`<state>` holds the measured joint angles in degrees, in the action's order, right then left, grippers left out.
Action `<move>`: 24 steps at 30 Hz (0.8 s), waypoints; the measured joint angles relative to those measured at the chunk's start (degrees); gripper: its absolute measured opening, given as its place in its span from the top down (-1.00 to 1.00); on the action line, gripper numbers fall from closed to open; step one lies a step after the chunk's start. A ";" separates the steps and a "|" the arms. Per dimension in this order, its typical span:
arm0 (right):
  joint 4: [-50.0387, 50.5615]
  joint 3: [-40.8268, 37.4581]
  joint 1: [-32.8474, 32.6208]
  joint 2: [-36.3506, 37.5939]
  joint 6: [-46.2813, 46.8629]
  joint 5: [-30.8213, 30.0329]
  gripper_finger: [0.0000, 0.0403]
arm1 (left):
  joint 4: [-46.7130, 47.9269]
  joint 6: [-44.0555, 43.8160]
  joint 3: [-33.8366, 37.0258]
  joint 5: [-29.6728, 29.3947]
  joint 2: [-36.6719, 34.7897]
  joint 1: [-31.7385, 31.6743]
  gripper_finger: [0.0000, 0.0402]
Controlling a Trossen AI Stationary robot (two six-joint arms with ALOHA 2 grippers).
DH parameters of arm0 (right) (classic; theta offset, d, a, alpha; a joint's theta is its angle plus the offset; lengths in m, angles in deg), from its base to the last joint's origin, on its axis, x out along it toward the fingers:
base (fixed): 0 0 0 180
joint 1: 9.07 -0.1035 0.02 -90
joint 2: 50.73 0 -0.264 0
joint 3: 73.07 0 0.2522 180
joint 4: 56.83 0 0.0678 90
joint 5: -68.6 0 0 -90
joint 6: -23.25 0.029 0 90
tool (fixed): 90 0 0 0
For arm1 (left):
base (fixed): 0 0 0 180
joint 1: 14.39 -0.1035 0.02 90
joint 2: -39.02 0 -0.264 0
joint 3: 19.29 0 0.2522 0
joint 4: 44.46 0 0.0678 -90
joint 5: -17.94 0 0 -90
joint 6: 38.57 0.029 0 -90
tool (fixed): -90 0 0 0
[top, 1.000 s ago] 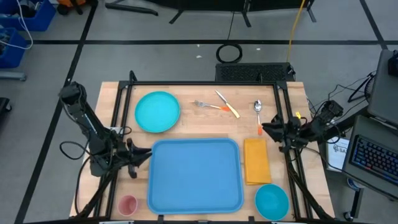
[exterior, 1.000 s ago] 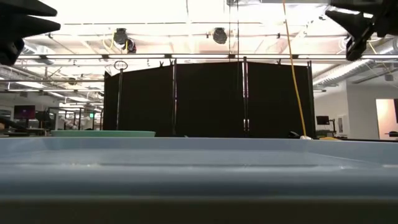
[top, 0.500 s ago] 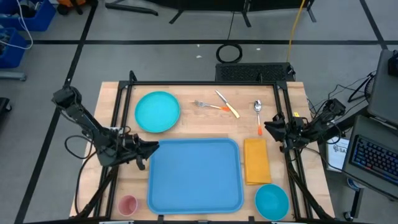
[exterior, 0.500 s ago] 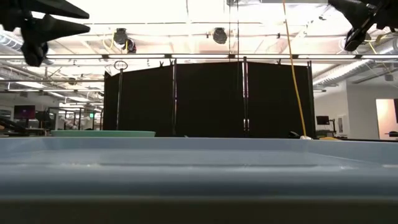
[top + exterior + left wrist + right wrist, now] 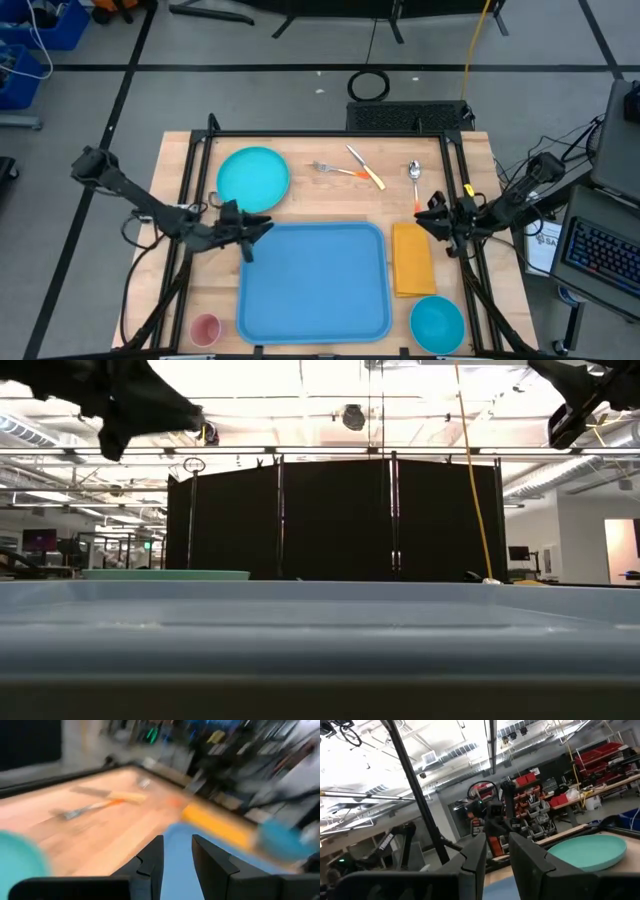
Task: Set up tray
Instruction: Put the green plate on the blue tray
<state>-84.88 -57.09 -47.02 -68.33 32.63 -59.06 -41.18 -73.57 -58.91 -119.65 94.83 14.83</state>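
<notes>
High view: tray (image 5: 313,280) is seen empty at the tabletop's front centre. Left gripper (image 5: 258,226) is held over the tray's rear-left corner, beside the turquoise plate (image 5: 253,179); right gripper (image 5: 428,215) hangs above the yellow napkin (image 5: 412,258). Both finger pairs are narrowly parted, nothing clamped. Plate rim is best approached low, fingers widened first.

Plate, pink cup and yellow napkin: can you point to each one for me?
plate (image 5: 253,179), high view, middle of the round turquoise face.
pink cup (image 5: 205,329), high view, its open top.
yellow napkin (image 5: 413,259), high view, middle of the flat rectangle.
</notes>
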 joint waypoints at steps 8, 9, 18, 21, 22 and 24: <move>-1.13 -0.02 0.00 -1.78 0.17 -0.01 0.63 | 47.13 -15.95 -17.39 13.10 2.28 -13.33 0.48; -1.14 -0.02 0.00 -1.80 0.11 -0.02 0.63 | 50.01 -16.12 -18.35 15.62 2.74 -15.16 0.48; -2.60 -0.04 0.49 -1.86 -2.00 -1.65 0.63 | 54.06 -4.70 -19.94 32.31 14.30 -31.17 0.48; -2.57 -0.04 0.50 -1.89 -2.11 -1.59 0.63 | 53.50 0.06 -20.51 37.32 19.82 -34.50 0.48; -2.55 -0.04 0.50 -1.93 -2.11 -1.57 0.63 | 53.46 0.78 -21.12 37.49 21.51 -35.05 0.48; -2.53 -0.04 0.50 -2.08 -2.11 -1.55 0.63 | 53.60 1.44 -22.94 37.19 24.42 -35.41 0.48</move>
<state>-87.41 -57.14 -46.52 -70.41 30.52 -60.60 12.43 -72.13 -81.85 -82.45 119.24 -20.58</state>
